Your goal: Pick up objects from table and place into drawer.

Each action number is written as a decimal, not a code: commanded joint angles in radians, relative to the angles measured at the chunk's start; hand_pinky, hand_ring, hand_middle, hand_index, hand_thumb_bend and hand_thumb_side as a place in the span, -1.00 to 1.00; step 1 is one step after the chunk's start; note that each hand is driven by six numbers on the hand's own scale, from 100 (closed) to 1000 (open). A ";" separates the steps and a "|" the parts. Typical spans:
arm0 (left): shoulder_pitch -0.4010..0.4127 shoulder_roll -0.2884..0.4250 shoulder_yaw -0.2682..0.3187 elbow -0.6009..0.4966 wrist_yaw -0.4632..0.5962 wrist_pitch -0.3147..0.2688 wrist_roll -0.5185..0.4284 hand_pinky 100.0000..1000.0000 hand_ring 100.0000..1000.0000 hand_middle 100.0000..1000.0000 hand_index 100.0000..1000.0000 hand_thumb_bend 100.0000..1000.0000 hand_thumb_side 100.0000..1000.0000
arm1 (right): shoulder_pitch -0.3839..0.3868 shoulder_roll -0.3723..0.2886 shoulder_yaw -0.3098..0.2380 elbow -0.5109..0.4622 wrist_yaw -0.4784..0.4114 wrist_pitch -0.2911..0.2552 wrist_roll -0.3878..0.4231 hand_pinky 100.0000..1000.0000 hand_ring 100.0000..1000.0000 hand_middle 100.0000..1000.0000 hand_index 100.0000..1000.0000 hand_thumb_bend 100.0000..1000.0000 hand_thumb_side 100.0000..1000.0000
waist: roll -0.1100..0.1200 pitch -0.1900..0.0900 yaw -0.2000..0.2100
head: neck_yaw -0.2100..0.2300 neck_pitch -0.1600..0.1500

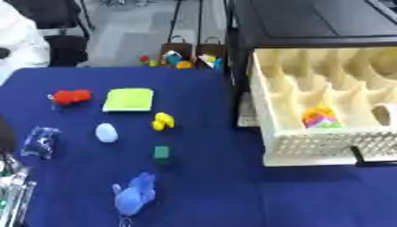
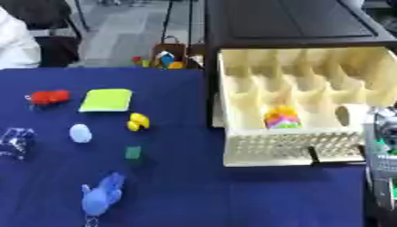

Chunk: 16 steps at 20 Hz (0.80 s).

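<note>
Between picks: neither hand holds anything. The left hand (image 1: 14, 195) shows at the lower left edge, the right hand (image 2: 380, 155) at the lower right beside the open cream slotted drawer (image 2: 287, 153); I cannot tell how either's fingers are set. A multicoloured toy (image 2: 282, 117) already lies in a front compartment. Nearest the left hand lie a clear crinkled packet (image 1: 40, 142) and a blue soft toy (image 1: 133, 195) on the blue table (image 1: 209, 195); next calls for reaching one.

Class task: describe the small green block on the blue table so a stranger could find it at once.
Start at the open cream drawer and move left across the blue table. The green block sits below the yellow toy and above the blue toy; it alone is a small dark-green cube.
</note>
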 commanded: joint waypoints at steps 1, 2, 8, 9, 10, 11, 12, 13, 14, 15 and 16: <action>-0.005 0.014 0.007 -0.013 -0.004 0.001 0.002 0.07 0.34 0.27 0.54 -0.20 1.00 | -0.016 -0.021 0.000 -0.009 0.007 -0.015 -0.017 0.16 0.33 0.28 0.49 -1.00 1.00 | -0.001 -0.023 0.001 | 0.000 0.005; -0.004 0.016 0.008 -0.013 -0.006 0.003 0.001 0.07 0.35 0.28 0.54 -0.18 1.00 | -0.016 -0.021 -0.001 -0.009 0.007 -0.015 -0.017 0.17 0.33 0.28 0.49 -1.00 1.00 | -0.001 -0.023 0.002 | -0.001 0.007; -0.002 0.025 0.012 -0.013 -0.019 0.025 -0.016 0.09 0.38 0.32 0.59 -0.10 1.00 | -0.013 -0.017 -0.002 -0.009 0.009 -0.013 -0.019 0.17 0.33 0.28 0.49 -1.00 1.00 | 0.000 -0.032 0.001 | -0.002 0.067; -0.002 0.026 0.012 -0.013 -0.022 0.029 -0.019 0.10 0.38 0.32 0.59 -0.08 1.00 | -0.013 -0.017 -0.002 -0.009 0.009 -0.013 -0.019 0.17 0.33 0.28 0.49 -1.00 1.00 | 0.000 -0.034 0.000 | -0.004 0.078; -0.001 0.027 0.013 -0.013 -0.024 0.034 -0.022 0.10 0.38 0.33 0.60 -0.05 1.00 | -0.013 -0.016 -0.001 -0.009 0.010 -0.013 -0.019 0.17 0.33 0.28 0.48 -1.00 1.00 | 0.000 -0.036 0.000 | -0.005 0.087; 0.000 0.029 0.014 -0.013 -0.027 0.038 -0.026 0.10 0.39 0.34 0.61 -0.03 1.00 | -0.013 -0.016 -0.001 -0.009 0.010 -0.013 -0.019 0.17 0.33 0.28 0.48 -1.00 1.00 | 0.000 -0.039 0.000 | -0.008 0.098; 0.000 0.030 0.015 -0.013 -0.029 0.042 -0.030 0.10 0.39 0.34 0.61 -0.03 1.00 | -0.013 -0.015 -0.002 -0.009 0.011 -0.012 -0.020 0.17 0.33 0.28 0.49 -1.00 1.00 | 0.000 -0.041 -0.001 | -0.009 0.105; 0.001 0.032 0.015 -0.013 -0.031 0.046 -0.032 0.11 0.40 0.35 0.62 0.00 1.00 | -0.013 -0.015 -0.001 -0.009 0.012 -0.012 -0.020 0.17 0.33 0.28 0.48 -1.00 1.00 | 0.000 -0.043 -0.001 | -0.011 0.111; 0.002 0.034 0.017 -0.013 -0.034 0.049 -0.035 0.11 0.40 0.35 0.62 0.00 1.00 | -0.012 -0.014 -0.001 -0.009 0.012 -0.012 -0.020 0.17 0.33 0.28 0.48 -1.00 1.00 | 0.001 -0.045 0.000 | -0.011 0.117; 0.003 0.037 0.018 -0.013 -0.037 0.054 -0.038 0.12 0.41 0.36 0.64 0.05 1.00 | -0.012 -0.014 -0.001 -0.009 0.013 -0.012 -0.020 0.17 0.33 0.28 0.48 -1.00 1.00 | 0.001 -0.047 0.000 | -0.011 0.123; 0.004 0.041 0.019 -0.013 -0.040 0.058 -0.041 0.12 0.41 0.36 0.64 0.05 1.00 | -0.011 -0.014 -0.002 -0.009 0.014 -0.011 -0.021 0.17 0.33 0.28 0.48 -1.00 1.00 | 0.002 -0.050 0.000 | -0.010 0.127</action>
